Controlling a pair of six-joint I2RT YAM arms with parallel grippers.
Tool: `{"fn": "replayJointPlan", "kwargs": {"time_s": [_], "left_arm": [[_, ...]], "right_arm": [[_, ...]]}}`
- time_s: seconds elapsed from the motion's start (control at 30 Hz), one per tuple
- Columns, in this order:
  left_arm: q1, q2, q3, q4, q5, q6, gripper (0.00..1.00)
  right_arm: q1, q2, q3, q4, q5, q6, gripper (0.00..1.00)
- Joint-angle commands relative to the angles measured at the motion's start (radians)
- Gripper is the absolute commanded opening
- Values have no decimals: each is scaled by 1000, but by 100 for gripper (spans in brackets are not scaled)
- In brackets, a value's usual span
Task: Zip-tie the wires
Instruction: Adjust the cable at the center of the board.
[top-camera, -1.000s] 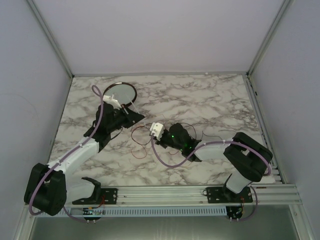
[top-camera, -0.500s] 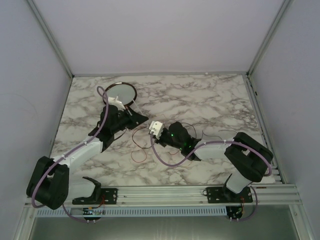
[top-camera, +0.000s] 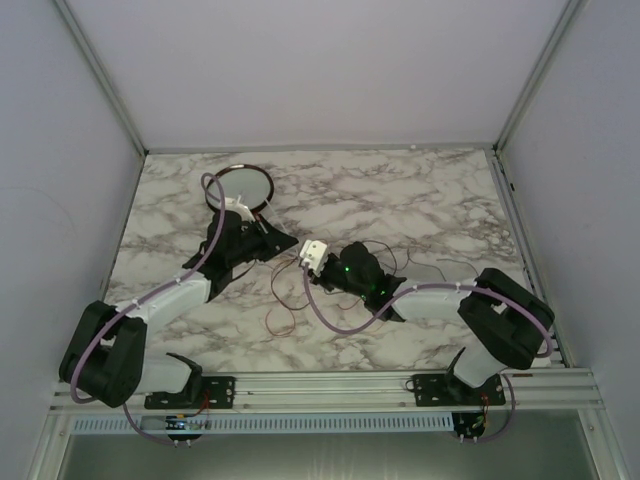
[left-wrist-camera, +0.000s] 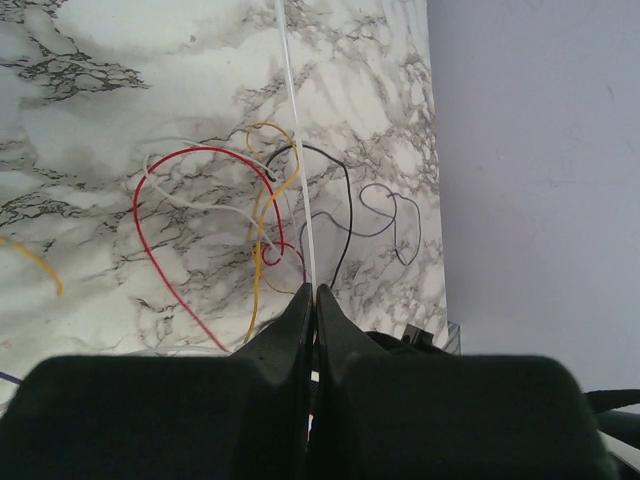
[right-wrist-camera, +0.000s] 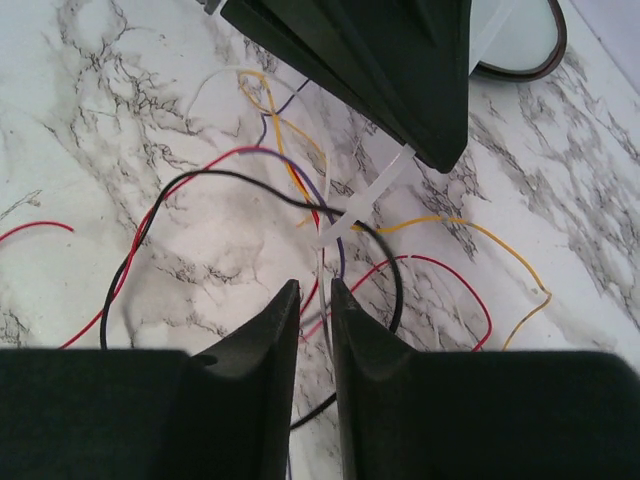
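- L arm (top-camera: 170, 295): base at near-left corner, well to the near side of the dish (top-camera: 250, 180). Reaches diagonally away + right, forearm low over the marble table (top-camera: 420, 200). Wrist sits just near-side of dish. Its lilac cable (top-camera: 206, 195) arcs up by the dish's left rim.
- left gripper (top-camera: 288, 243): points right, tip just near-right of dish. Fingers pressed tight together, pinching a thin white zip tie (left-wrist-camera: 297, 150). In L wrist view the strip runs straight out from between the tips.
- In R wrist view the zip tie leaves that tip and slants down into the wire bunch. Can't tell if it's looped round the strands.
- wires (left-wrist-camera: 200, 149): loose on table, near-right of dish, under and between both tips. Red, blk, yellow, white, purple strands cross in one bunch, loops spread outward. One red loop trails toward the near edge.
- right gripper (right-wrist-camera: 315, 292): further right of dish, near side, facing the left gripper tip to tip, close. Jaws parted by a narrow slit, low over the bunch. A pale strand runs toward the slit; can't tell if it's touched.
- R arm (top-camera: 440, 295): base near-right, far from dish. Elbow folded at the right edge, forearm low, heading left toward dish. Green LED (top-camera: 345, 268) lit at the wrist.
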Motion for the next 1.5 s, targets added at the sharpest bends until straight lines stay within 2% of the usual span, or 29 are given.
{"fn": "replayJointPlan", "kwargs": {"time_s": [0.0,0.23,0.4,0.6,0.73,0.93,1.17,1.27,1.47], "left_arm": [[-2,9,38,13,-7,9,0],[0,17,107,-32,-39,11,0],[-1,27,152,-49,-45,-6,0],[-1,15,204,-72,-61,-8,0],[-1,2,242,-72,-72,-19,0],[-1,-21,246,-54,-100,-42,0],[-1,-22,231,-34,-98,-57,0],[-2,-25,220,-21,-98,-65,0],[-2,-30,216,-10,-98,-68,0]], "right_arm": [[-1,-40,16,6,-2,-3,23],[2,-161,-81,86,4,-45,33],[9,-221,-141,138,-14,-119,34],[12,-240,-141,159,-37,-66,33],[18,-230,-174,281,-56,11,33],[94,-118,-149,437,-32,55,34],[152,137,-65,716,38,107,35],[167,228,-31,823,87,128,40],[170,338,36,855,129,144,44]]}}
